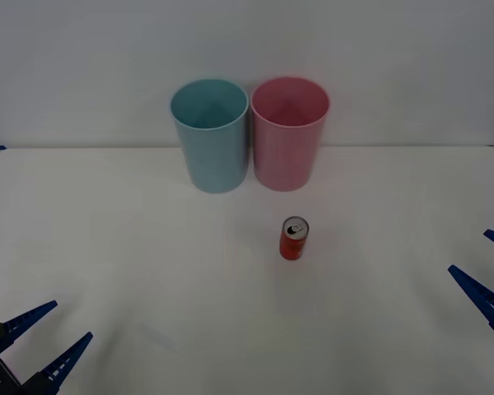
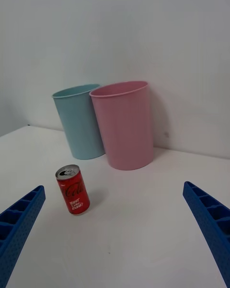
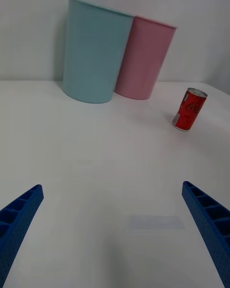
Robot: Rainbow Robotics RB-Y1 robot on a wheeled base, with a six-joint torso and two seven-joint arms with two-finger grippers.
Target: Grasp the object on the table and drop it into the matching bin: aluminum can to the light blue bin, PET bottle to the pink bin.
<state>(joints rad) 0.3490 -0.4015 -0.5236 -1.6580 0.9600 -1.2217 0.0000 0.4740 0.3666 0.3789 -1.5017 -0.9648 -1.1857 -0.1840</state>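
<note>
A small red aluminum can (image 1: 294,239) with a silver lid stands upright on the white table (image 1: 148,271), just in front of the pink bin (image 1: 289,133). The light blue bin (image 1: 211,135) stands touching the pink one on its left, both at the table's far side. My left gripper (image 1: 48,339) hangs open at the near left corner, far from the can. My right gripper (image 1: 487,267) is open at the right edge. From the right wrist I see the can (image 2: 73,189) ahead of the open fingers; from the left wrist the can (image 3: 189,109) stands far off.
A plain pale wall rises behind the bins. Wide bare tabletop lies between both grippers and the can. From the wrists the light blue bin (image 2: 80,121) (image 3: 96,50) and pink bin (image 2: 124,125) (image 3: 146,57) stand side by side.
</note>
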